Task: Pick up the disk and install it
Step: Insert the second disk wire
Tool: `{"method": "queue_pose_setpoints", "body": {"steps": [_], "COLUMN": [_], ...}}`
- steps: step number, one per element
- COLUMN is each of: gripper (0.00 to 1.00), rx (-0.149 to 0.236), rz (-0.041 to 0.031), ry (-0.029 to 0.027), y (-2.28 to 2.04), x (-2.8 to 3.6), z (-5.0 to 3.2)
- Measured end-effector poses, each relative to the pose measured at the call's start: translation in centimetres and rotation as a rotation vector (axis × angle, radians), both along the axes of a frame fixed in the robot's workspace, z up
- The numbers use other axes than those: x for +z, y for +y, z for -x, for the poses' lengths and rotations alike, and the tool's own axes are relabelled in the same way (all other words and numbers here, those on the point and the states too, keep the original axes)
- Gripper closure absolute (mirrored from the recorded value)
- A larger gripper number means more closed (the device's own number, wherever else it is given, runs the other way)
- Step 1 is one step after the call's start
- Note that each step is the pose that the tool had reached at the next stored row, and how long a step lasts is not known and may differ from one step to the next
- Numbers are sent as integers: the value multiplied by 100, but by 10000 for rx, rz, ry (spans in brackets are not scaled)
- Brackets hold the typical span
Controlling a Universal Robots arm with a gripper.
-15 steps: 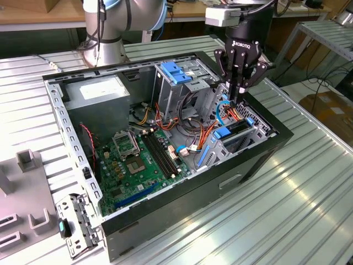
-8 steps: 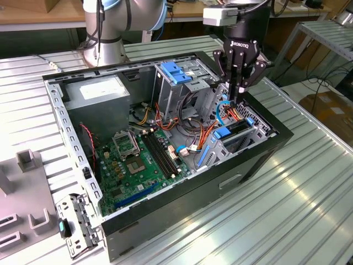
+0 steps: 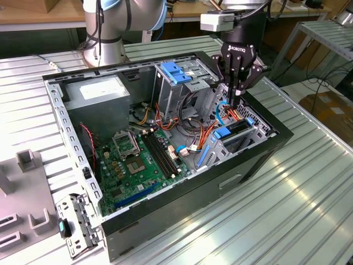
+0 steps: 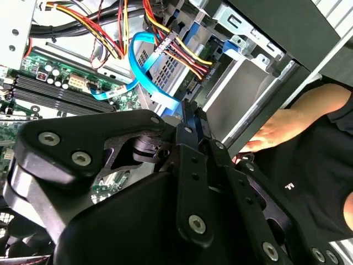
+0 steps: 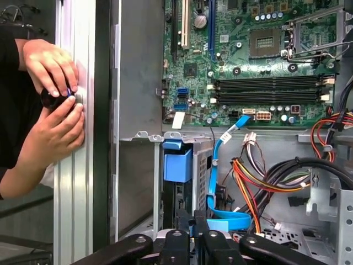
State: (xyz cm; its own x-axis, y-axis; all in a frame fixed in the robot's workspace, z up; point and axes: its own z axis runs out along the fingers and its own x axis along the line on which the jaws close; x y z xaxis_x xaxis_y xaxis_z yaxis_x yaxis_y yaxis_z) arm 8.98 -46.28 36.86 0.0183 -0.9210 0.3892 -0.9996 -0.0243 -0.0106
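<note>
The disk [image 3: 234,130] sits edge-up inside the drive cage at the case corner on the exterior view's right, its blue side rail [image 5: 177,165] showing. A blue data cable [image 4: 144,74] and coloured power wires run to its end. My gripper [image 3: 234,102] hangs at a slant over the cage, with its black fingers almost closed and their tips right at the disk's cabled end. The fingers [image 4: 190,124] [image 5: 193,229] stop just short of meeting, most likely with something thin between them.
The open black case [image 3: 259,160] lies on a ribbed metal table. Inside are the motherboard [image 3: 138,165], a grey power-supply box [image 3: 99,94] and a grey cage topped by a blue bracket [image 3: 174,72]. A person's hands [image 5: 55,105] hold a small dark object beside the case.
</note>
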Motion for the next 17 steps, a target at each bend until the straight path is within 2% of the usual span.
{"method": "queue_pose_setpoints", "body": {"steps": [2, 5, 7, 9, 10, 12, 13, 14, 17], "gripper": [84, 84, 84, 84, 84, 84, 84, 84, 84], "rx": [0, 0, -2, -1, 0, -1, -2, -1, -7], "rz": [25, 22, 17, -133, -276, -445, -581, -673, -1041], "ry": [-3, -5, -5, -5, -5, -4, -5, -5, -5], "y": [0, -1, -20, -72, -109, -151, -178, -192, -244], "x": [-2, -7, -11, -18, -25, -31, -35, -36, -46], "z": [0, 0, 1, 1, 0, 1, 1, 1, 1]}}
